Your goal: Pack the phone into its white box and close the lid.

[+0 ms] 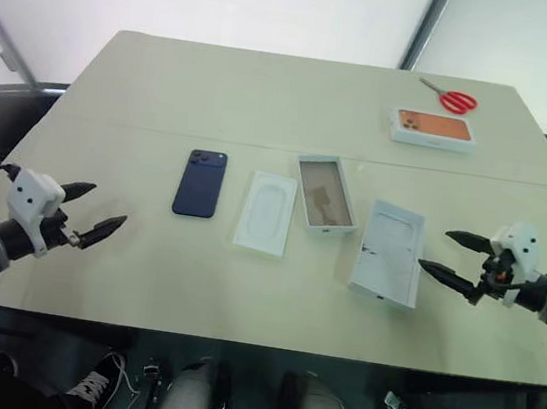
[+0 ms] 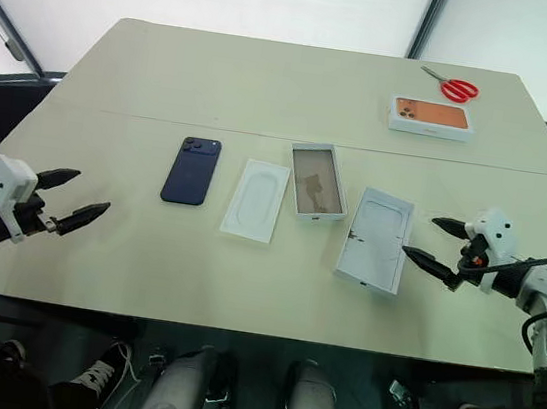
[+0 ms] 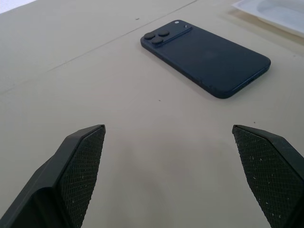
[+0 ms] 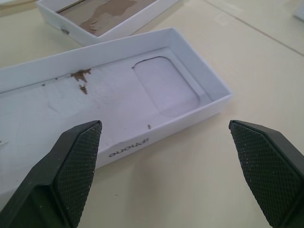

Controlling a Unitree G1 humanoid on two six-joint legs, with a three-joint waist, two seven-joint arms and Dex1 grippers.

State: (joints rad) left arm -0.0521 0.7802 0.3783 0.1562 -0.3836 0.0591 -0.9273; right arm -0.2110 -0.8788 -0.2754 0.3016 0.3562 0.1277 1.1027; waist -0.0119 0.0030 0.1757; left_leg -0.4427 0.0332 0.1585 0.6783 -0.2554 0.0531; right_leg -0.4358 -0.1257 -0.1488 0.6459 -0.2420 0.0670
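Observation:
The dark navy phone (image 1: 201,182) lies flat, back up, left of the table's middle; it also shows in the left wrist view (image 3: 206,58). The white box (image 1: 325,193), a shallow tray with a brownish floor, sits near the centre. To its right the lid (image 1: 389,251) lies inner face up, close ahead in the right wrist view (image 4: 109,104). My left gripper (image 1: 94,212) hovers open over the table's left front, well short of the phone. My right gripper (image 1: 456,258) is open just right of the lid, holding nothing.
A flat white insert (image 1: 266,212) with an oval recess lies between phone and tray. At the far right stand a white box with an orange phone picture (image 1: 434,128) and red-handled scissors (image 1: 453,99). The table's front edge (image 1: 266,341) runs well nearer me than both grippers.

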